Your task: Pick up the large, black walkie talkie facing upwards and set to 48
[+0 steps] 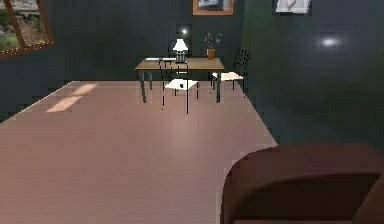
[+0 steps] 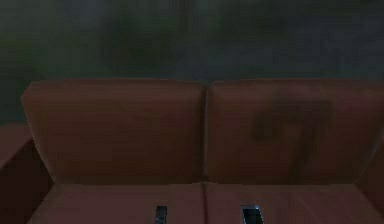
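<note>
Arm side view faced a brown sofa; I could not tell the pincer's state.
I could make out nothing about the pincer's grip, so I logged it as unknown. Nearest in that feed, two small dark things lay on the sofa's seat at the bottom edge, one left of the seam between the cushions and one right of it. Either might have been the walkie talkie, but I could not tell which, nor read any number. Behind them rose the two back cushions against a dark wall. Forward view had the sofa's rounded corner at lower right. Far across a bare wood floor stood a table carrying a lit lamp and a potted plant, with two chairs drawn up and a window at upper left.
</note>
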